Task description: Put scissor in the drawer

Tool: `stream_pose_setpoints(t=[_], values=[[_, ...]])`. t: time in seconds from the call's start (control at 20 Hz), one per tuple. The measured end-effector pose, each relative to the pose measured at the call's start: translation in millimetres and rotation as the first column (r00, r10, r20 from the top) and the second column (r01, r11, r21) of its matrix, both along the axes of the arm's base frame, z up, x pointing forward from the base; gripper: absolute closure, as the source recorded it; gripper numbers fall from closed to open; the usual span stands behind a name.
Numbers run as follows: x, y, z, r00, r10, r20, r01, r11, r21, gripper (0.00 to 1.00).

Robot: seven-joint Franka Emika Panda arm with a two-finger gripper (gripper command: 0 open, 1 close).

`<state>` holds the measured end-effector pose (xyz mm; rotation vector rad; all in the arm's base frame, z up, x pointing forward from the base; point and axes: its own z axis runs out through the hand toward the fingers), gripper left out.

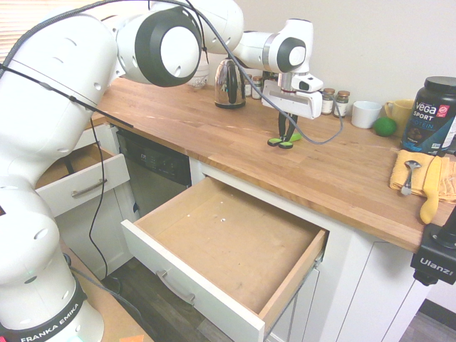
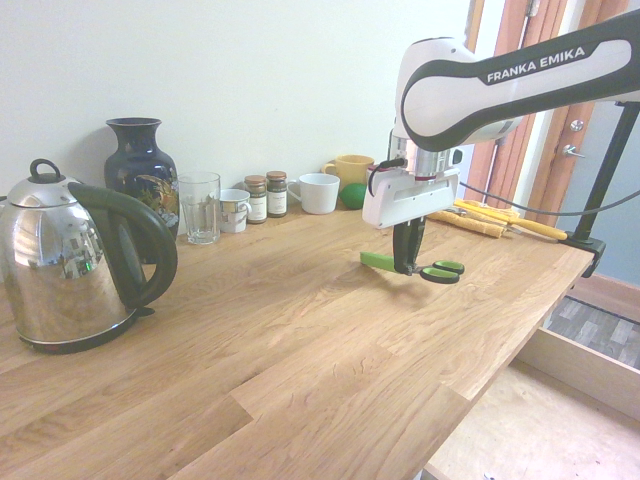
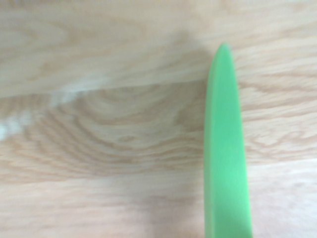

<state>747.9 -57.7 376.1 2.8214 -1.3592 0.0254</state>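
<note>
Gripper point(image 2: 408, 268) pointed straight down over the wooden counter point(image 2: 300, 340), fingers closed on the scissor point(image 2: 420, 267) at the middle, between blade and handle loops. Scissor held level and just clear of the counter top, shadow visible beneath it in the second exterior view. Lime-green blade stuck out to one side of the fingers, black-lined green loops to the other; in the first exterior view the loops point(image 1: 280, 143) showed below the gripper point(image 1: 286, 135), facing the front edge of the counter. Blade seen close and blurred in the wrist view, scissor point(image 3: 225, 148) over bare wood grain.

Drawer point(image 1: 235, 246) pulled wide open below the counter's front edge, white front with silver bar handle, bare light-wood inside with nothing in it. Scissor well apart from the drawer, above the counter and further back toward the wall. Smaller white-fronted drawer point(image 1: 78, 182) also open, off to the side beyond the dark dishwasher front point(image 1: 153, 167).

Along the wall: steel kettle point(image 2: 70, 265), dark blue vase point(image 2: 140, 170), clear glass point(image 2: 200, 207), small mug point(image 2: 234, 210), two spice jars point(image 2: 266, 196), white cup point(image 2: 318, 193), yellow mug point(image 2: 348, 170) and green lime point(image 2: 352, 196) just beside it. Near the counter's far end in the first exterior view, black protein tub point(image 1: 431, 114), and a yellow cloth point(image 1: 420, 174) with a metal spoon point(image 1: 410, 174) and a banana point(image 1: 431, 189) lying on it
</note>
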Motion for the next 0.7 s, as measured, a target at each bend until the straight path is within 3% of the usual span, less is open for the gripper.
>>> stream_pose_setpoints(t=[0.7], values=[[-34.5,7.9,61.7,1.0,0.006,0.03,-0.006,1.0,0.009,1.0]])
